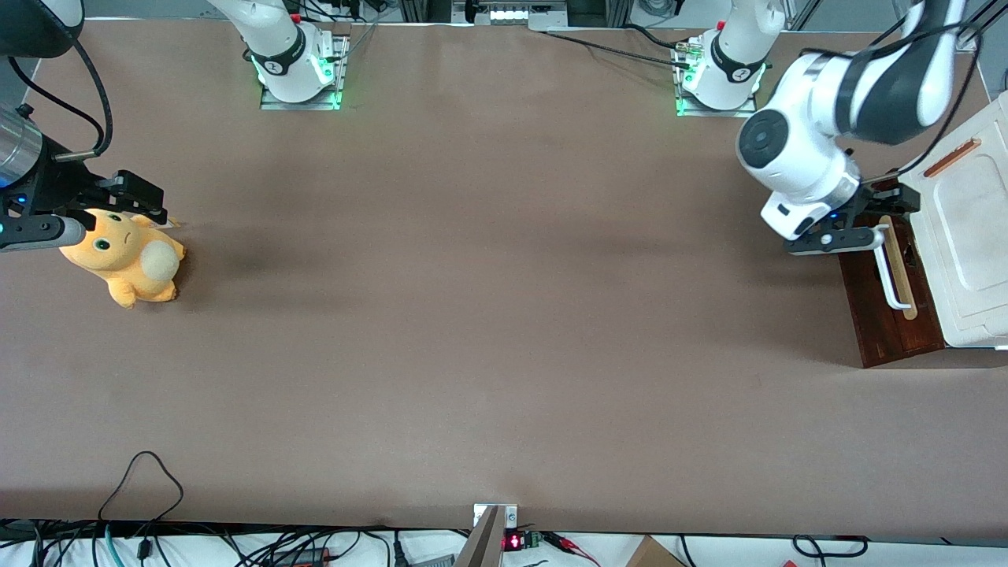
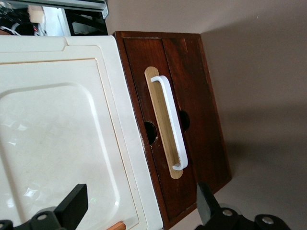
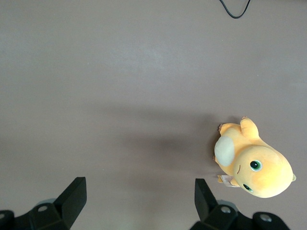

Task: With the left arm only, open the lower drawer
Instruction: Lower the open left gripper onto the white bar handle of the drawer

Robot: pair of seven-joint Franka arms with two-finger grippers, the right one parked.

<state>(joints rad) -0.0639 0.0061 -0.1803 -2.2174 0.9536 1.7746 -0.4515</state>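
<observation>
Left gripper (image 1: 866, 224) is hovering wide open, empty, over upper drawer's handle (image 2: 170, 124) end — risking fingers slipping off.

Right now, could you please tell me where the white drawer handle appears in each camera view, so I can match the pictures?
Front view: the white handle runs along the dark drawer front, at the working arm's end of the table, just nearer the camera than the left gripper.
Left wrist view: the handle lies on the pale wood strip, ahead of the open fingers.
Right wrist view: not in it.
Shared landmark: the cream-white panel.
</observation>
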